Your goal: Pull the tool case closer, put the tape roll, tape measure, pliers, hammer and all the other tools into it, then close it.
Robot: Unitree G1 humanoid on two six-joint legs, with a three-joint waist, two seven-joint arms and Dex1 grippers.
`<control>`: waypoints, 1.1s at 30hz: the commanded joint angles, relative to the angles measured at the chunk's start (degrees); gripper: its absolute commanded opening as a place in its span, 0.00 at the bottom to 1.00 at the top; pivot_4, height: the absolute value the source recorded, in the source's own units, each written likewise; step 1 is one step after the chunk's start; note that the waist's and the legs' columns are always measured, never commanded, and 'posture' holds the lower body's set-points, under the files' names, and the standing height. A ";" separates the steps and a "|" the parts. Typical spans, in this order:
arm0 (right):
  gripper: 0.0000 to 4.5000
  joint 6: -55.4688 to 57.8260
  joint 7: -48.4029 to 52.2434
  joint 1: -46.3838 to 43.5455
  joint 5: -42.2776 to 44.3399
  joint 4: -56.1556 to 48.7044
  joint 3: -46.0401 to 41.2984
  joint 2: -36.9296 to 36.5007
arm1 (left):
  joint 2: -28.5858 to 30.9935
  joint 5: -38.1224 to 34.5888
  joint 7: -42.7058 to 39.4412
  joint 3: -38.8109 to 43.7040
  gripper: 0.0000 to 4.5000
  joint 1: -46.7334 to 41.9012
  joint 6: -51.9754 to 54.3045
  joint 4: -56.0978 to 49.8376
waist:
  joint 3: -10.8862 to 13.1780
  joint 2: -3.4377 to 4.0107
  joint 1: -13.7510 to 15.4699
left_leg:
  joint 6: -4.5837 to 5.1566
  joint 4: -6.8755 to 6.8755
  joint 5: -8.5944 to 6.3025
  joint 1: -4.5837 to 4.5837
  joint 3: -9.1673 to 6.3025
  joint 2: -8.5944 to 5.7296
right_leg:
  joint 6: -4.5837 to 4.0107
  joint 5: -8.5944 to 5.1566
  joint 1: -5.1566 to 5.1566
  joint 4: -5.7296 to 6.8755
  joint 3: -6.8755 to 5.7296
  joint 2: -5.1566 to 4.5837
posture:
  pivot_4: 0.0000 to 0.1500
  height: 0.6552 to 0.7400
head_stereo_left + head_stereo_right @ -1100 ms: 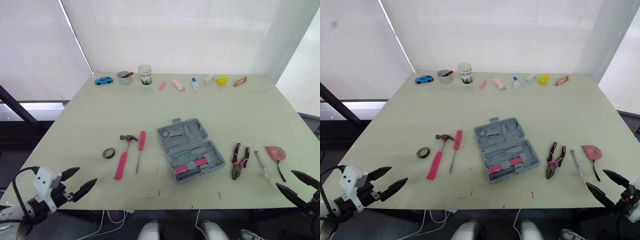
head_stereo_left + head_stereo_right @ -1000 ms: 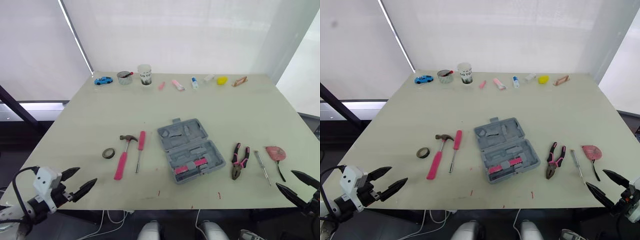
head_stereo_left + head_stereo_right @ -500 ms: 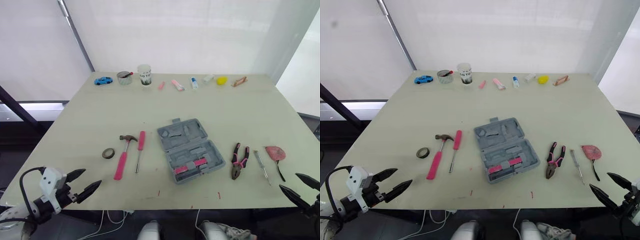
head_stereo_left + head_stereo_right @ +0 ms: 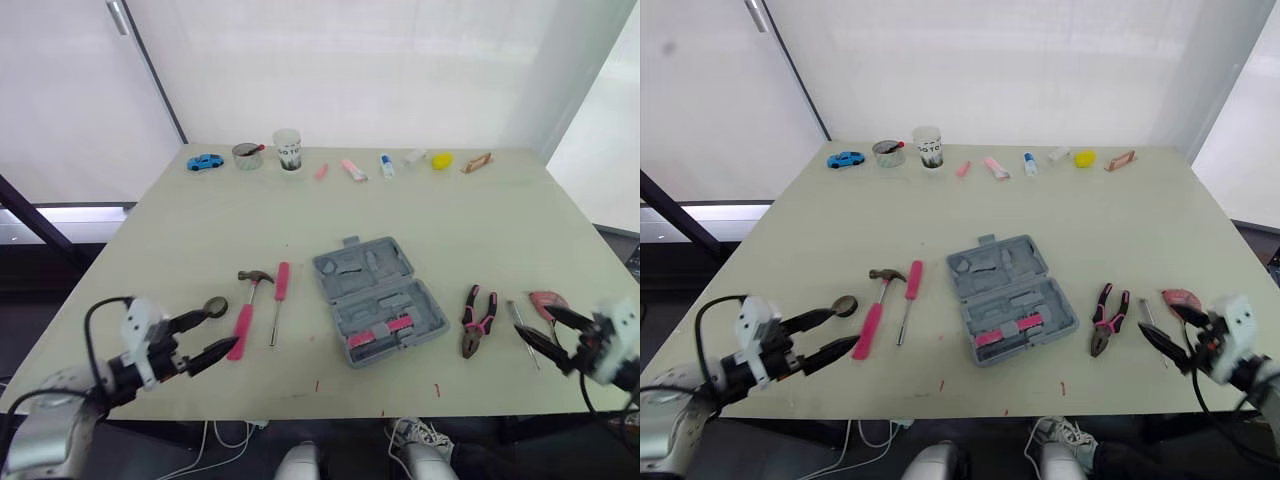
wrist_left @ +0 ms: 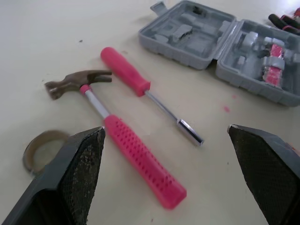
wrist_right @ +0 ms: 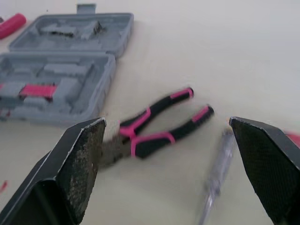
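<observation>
The grey tool case (image 4: 378,300) lies open at the table's middle, with pink pieces in its near half. Left of it lie a pink-handled screwdriver (image 4: 279,300), a hammer (image 4: 245,305) with a pink grip, and a tape roll (image 4: 213,306). My left gripper (image 4: 226,327) is open just above the table, one fingertip by the tape roll and the other by the hammer's grip (image 5: 140,168). Right of the case lie pliers (image 4: 478,320), a small screwdriver (image 4: 522,332) and a pink tape measure (image 4: 548,300). My right gripper (image 4: 535,320) is open, its tips over the small screwdriver and tape measure.
Along the far edge stand a blue toy car (image 4: 205,161), a small bowl (image 4: 247,155), a white cup (image 4: 288,149) and several small items up to a wooden piece (image 4: 477,162). Bare tabletop lies in front of the case.
Both arms have come forward and inward from over the table's near corners: the left gripper up to the tape roll and hammer, the right gripper up to the small screwdriver and tape measure. Both stay open.
</observation>
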 commanded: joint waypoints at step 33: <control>0.00 -32.79 -0.07 -60.20 -41.05 67.44 37.89 13.51 | -8.11 16.76 -7.69 -23.81 0.01 -31.89 -6.00 27.27 | 0.05 0.04 -0.27 | -0.01 0.00 0.02 -0.17 0.10 -0.21 | 0.24 0.14 -0.09 0.12 -0.10 0.09 | 1.00 1.00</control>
